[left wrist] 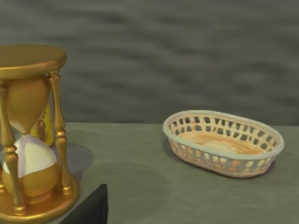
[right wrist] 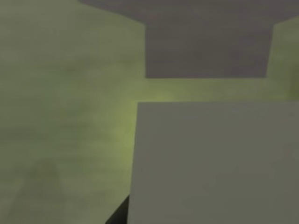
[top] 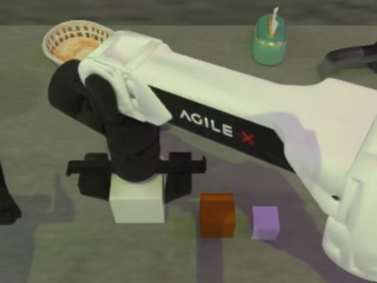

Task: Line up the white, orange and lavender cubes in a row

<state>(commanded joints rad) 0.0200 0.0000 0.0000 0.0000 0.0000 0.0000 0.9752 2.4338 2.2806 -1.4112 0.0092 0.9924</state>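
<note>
The right arm reaches across the desk (top: pixel 70 253), its gripper (top: pixel 136 180) closed on the white cube (top: pixel 137 203). To its right, the orange cube (top: pixel 217 215) and lavender cube (top: pixel 265 222) continue the row. A wicker basket (top: pixel 73 40) sits far left, a green holder (top: pixel 269 40) far right.

A woven basket (top: pixel 73 40) and a green dispenser (top: pixel 269 40) are seen on the desk (top: pixel 88 253); a golden hourglass (left wrist: pixel 30 135) is shown nearby.
</note>
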